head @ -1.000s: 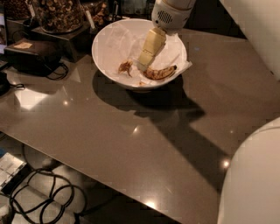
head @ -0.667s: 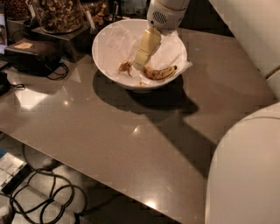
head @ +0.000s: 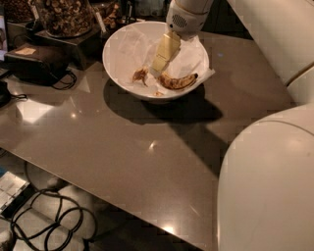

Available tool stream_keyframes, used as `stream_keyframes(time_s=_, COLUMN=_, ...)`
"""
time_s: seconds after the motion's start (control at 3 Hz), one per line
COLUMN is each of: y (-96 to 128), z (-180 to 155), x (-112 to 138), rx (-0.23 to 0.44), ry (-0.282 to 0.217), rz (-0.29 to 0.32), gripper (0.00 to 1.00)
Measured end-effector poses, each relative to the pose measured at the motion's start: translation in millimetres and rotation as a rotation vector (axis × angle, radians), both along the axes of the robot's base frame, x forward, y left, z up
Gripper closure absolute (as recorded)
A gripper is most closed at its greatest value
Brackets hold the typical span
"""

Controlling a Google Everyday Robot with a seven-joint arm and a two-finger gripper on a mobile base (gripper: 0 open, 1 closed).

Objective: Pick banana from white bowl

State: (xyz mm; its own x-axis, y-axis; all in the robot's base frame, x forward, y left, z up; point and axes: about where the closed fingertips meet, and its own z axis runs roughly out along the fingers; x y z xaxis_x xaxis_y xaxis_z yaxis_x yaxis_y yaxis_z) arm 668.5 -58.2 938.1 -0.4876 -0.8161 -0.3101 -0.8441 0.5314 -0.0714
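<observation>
Cream robot body (head: 265,186) fills the near right and cuts off that corner; cables (head: 44,228) on the floor at left. Grey-brown tabletop (head: 147,147) carries the white bowl (head: 114,59) at its far side. Banana (head: 177,81) lies on the paper lining (head: 194,59) in the bowl's near-right part, with a brown scrap (head: 141,74) apart to its left. Gripper (head: 158,67) is down inside the bowl, tip just beside the banana's left end; contact unclear, and I can't tell whether it's spread or closed. Suggest: centre across the banana's mid-section, straddle it, avoid snagging the paper. Snack jars (head: 64,14) behind, tops cropped.
</observation>
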Motion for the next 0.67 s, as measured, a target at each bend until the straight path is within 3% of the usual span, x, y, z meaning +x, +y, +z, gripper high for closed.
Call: stream_keyframes(time_s=0.67, y=-9.9, z=-20.0, x=16.3, rx=-0.014, ry=0.025, rz=-0.059, gripper=0.0)
